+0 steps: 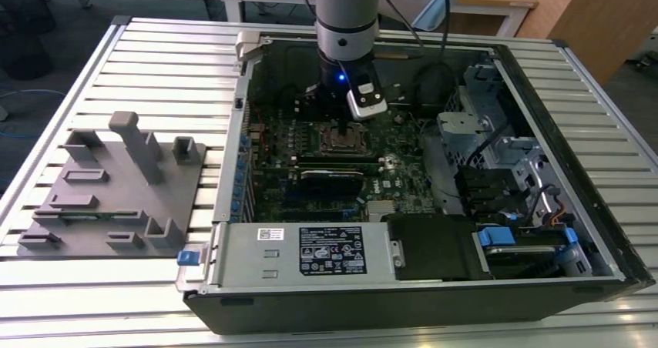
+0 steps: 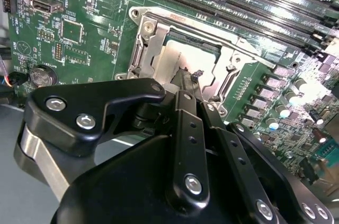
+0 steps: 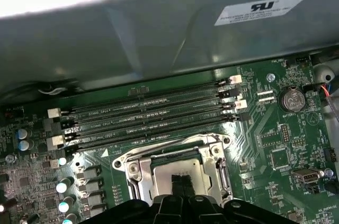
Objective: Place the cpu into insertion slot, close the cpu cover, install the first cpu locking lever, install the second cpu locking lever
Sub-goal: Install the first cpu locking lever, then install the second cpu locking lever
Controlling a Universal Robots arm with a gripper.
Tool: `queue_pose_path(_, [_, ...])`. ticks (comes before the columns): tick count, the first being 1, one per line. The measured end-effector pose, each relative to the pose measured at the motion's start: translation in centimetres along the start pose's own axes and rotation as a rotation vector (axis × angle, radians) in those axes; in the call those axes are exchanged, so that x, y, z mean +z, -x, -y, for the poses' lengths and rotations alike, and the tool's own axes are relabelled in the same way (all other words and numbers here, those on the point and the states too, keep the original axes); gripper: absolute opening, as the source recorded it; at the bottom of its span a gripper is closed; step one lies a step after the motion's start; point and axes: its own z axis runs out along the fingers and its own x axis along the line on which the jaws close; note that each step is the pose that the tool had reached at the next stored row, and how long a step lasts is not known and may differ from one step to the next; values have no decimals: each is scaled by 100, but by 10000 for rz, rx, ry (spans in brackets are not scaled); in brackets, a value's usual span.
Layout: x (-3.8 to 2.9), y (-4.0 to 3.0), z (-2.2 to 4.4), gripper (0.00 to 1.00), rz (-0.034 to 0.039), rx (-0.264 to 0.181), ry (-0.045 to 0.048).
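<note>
Now you're at the cover stage: your gripper [image 2: 186, 78], fingers pinched together, presses the cpu cover [image 2: 159, 36] over the cpu [image 2: 172, 57]; the levers need latching.

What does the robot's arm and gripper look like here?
The arm is a silver-grey tube with a dark band and a small blue light. A white camera block sits at its wrist. The gripper is matte black, built of bolted link bars with silver screws.
</note>
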Motion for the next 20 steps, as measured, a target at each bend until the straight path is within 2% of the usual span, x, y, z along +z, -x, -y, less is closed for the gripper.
queue_pose_path(5, [-2,1,1,10,0,-1,-1])
queue_pose_path(15, [-72,7,-4,10,1,-1,2])
queue_pose_path(17, [-103,9,-5,10,0,0,0])
queue_pose_path(20, [-108,9,-5,10,-2,-1,-5])
